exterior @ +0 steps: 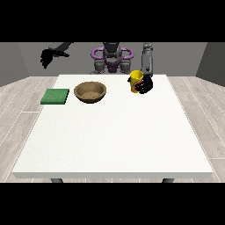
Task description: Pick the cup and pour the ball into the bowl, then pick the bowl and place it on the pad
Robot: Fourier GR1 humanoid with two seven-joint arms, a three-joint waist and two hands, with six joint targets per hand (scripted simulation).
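Sitting behind a large white table [114, 132], a robot [112, 57] faces the viewer from the top centre of the frame. Right of centre, near the far edge of the table, the hand at the view's right [145, 85] wraps its black fingers around the side of a yellow cup [136, 81]. The cup stands roughly upright, and whether its base touches the table or is just above it cannot be told. The ball cannot be seen from this angle. Left of centre, a brown wooden bowl [90, 92] rests on the table, well apart from the cup. Just beside the bowl, further left, a flat green pad [55, 96] lies near the table's left edge. In the upper left of the frame, the hand at the view's left [47, 57] hangs in the air beyond the table's corner, holding nothing, its fingers loosely spread and pointing downward.
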